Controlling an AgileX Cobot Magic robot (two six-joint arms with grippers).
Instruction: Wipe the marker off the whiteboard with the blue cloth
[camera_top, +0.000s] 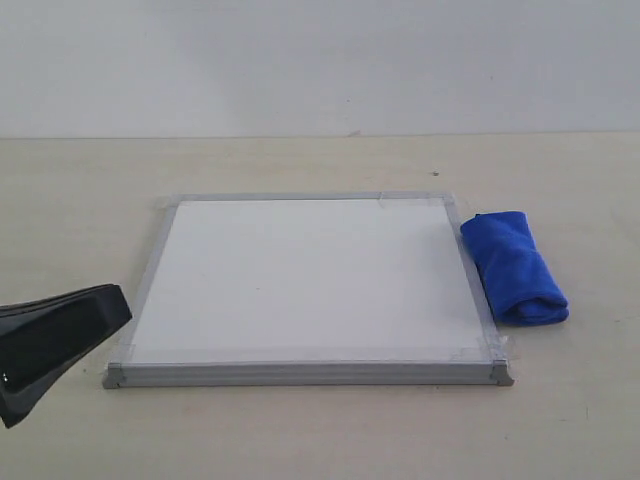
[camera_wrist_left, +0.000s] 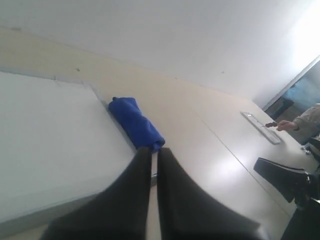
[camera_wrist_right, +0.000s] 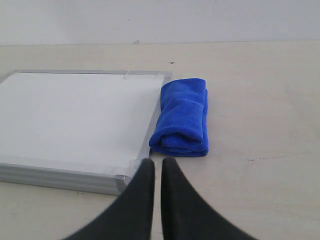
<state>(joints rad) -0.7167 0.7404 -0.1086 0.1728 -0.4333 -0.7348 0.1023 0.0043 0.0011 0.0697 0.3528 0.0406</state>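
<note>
The whiteboard (camera_top: 310, 280) lies flat on the table, grey-framed, with tape at its corners. Its white face looks bare in every view; no marker line shows. The blue cloth (camera_top: 513, 265) lies folded on the table, touching the board's right edge. My left gripper (camera_top: 118, 306) hovers by the board's near left corner, shut and empty. In the left wrist view the left gripper (camera_wrist_left: 154, 152) points past the whiteboard (camera_wrist_left: 50, 130) toward the blue cloth (camera_wrist_left: 135, 123). My right gripper (camera_wrist_right: 158, 164) is out of the exterior view, shut and empty, near the whiteboard (camera_wrist_right: 75, 115) corner, short of the blue cloth (camera_wrist_right: 182, 116).
A pale wall rises behind the table. In the left wrist view, a flat grey tray (camera_wrist_left: 260, 127) lies far off on the table, a person's hand (camera_wrist_left: 284, 125) holds a small tool over it, and a black arm part (camera_wrist_left: 282, 180) sits nearby.
</note>
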